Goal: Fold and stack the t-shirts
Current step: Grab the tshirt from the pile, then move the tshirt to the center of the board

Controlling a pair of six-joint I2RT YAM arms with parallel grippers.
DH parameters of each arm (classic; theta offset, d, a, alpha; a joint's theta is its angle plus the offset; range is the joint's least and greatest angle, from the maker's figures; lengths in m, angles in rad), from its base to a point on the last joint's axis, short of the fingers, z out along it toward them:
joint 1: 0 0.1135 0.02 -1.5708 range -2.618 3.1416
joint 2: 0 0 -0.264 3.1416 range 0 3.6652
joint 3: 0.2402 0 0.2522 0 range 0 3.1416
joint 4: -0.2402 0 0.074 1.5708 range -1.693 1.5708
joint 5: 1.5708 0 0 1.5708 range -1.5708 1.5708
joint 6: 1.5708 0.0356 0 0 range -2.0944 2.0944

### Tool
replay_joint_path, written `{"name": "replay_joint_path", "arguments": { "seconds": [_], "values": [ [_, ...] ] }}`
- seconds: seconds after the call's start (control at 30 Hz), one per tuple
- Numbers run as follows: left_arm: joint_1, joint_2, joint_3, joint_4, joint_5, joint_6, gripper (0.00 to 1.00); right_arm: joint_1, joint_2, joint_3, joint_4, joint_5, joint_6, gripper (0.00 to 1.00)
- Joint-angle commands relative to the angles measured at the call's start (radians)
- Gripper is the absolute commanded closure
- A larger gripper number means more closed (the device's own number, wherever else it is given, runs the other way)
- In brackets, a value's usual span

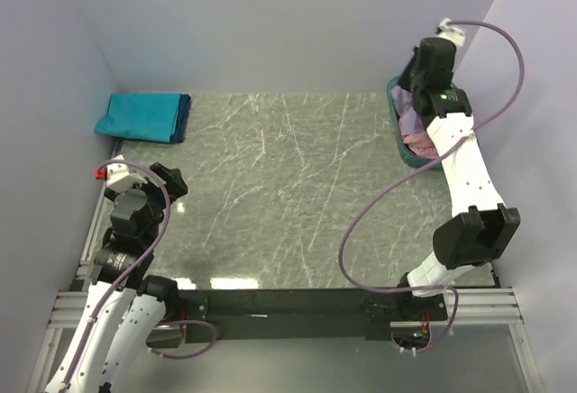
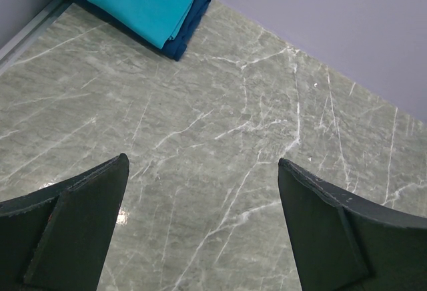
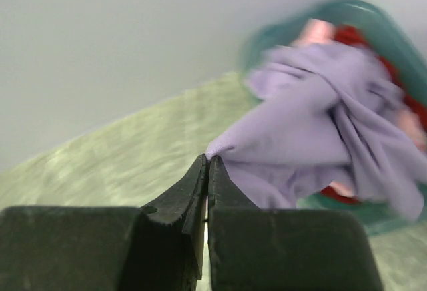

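right claw (image 3: 208,161) was clamped on a corner of the lavender shirt (image 3: 320,124), crumpled, pulled from the basket (image 3: 363,7); left claw (image 2: 203,161) hung wide open.

1. I look down on a worktop (image 1: 288,195) with a grey-green stone pattern, crossed by thin white veins.
2. A plain back wall (image 1: 288,23), pale grey with a faint lavender tint, closes the far side and meets the worktop in a straight line.
3. The left wall (image 1: 45,95) and the right wall (image 1: 541,95) have the same pale tone and stand at either side.
4. A black bar (image 1: 288,303) runs along the near edge, with silver slotted rails (image 1: 72,307) beside it.
5. A silver strip (image 2: 27,27) lies along the worktop's left edge, at the foot of the left wall.
6. The light is soft and even; the glossy worktop shows small white glare patches (image 1: 230,282) toward its near edge.
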Motion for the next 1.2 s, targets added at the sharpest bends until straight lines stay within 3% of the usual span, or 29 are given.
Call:
{"name": "replay_joint_path", "arguments": {
  "seconds": [0.0,0.23,0.4,0.53,0.63,0.8,0.9,1.03,1.13,1.17],
  "values": [
    [-0.002,-0.007,0.005,0.036,0.012,0.008,0.01,0.105,-0.078,0.104,-0.026,-0.068,-0.06,1.0],
    [-0.002,-0.003,0.008,0.034,0.009,0.008,0.01,0.359,-0.104,0.296,-0.011,-0.301,-0.071,1.0],
    [-0.002,-0.005,0.01,0.028,0.003,0.005,0.0,0.406,-0.152,0.284,0.182,-0.637,0.007,1.0],
    [-0.002,-0.008,0.011,0.027,-0.001,0.003,0.01,0.406,-0.175,0.27,0.284,-0.798,0.09,1.0],
    [-0.002,-0.01,0.011,0.027,-0.004,0.003,0.0,0.404,-0.243,0.152,0.345,-0.701,0.084,1.0],
    [-0.002,-0.007,0.01,0.03,0.003,0.005,0.0,0.366,-0.332,-0.108,0.281,-0.49,0.034,1.0],
    [-0.002,-0.003,0.01,0.03,0.009,0.005,0.01,0.289,-0.388,-0.323,0.282,-0.475,0.041,1.0],
    [-0.002,0.007,0.006,0.037,0.021,0.007,0.01,0.121,-0.426,-0.62,0.218,-0.369,0.205,1.0],
    [-0.002,0.024,0.003,0.045,0.039,0.008,0.01,0.076,-0.396,-0.707,0.106,-0.245,0.265,0.88],
    [-0.002,0.026,0.0,0.048,0.05,0.01,0.01,0.076,-0.379,-0.712,0.089,-0.207,0.254,0.73]
  ]
}}
